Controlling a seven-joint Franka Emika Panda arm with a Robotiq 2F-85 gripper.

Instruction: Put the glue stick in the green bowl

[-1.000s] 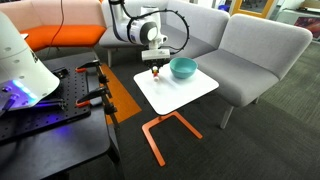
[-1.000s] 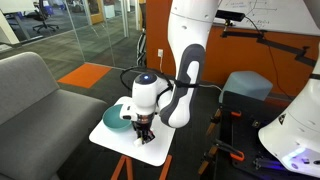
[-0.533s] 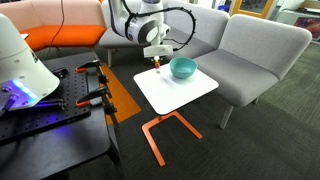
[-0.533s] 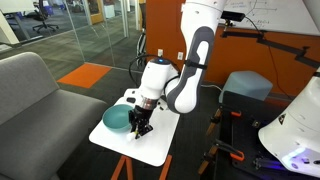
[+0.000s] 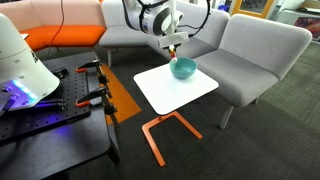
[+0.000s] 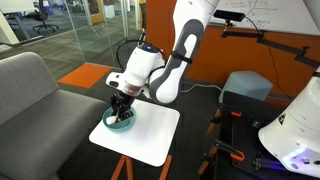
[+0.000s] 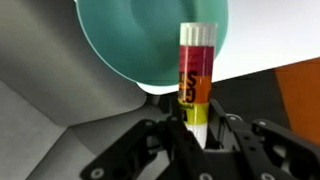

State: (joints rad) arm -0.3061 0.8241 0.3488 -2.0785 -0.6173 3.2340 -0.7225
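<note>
Gripping glue stick (image 7: 196, 70) by upper end in gripper (image 7: 195, 138), pinched tight around it. Holding it tilted just over green bowl (image 7: 130, 45), clear of rim, likely for straight drop inside. Needs only release; off-centre risks bounce out of bowl.

**White shells, dark joints, black gripper**

In both exterior views the arm (image 6: 190, 35) is made of smooth, rounded white shells. Between the shells there are darker grey parts at the joints (image 6: 168, 88). Close to the wrist, one white housing (image 6: 140, 68) is round, almost like a ball. A thin black cable (image 6: 126, 55) makes a loop beside this last part of the arm. The gripper (image 7: 196, 128) is black. In the wrist view its fingers (image 7: 243, 140) are built from angular black links with open gaps between them. Round screw heads can be seen on the links.
</note>
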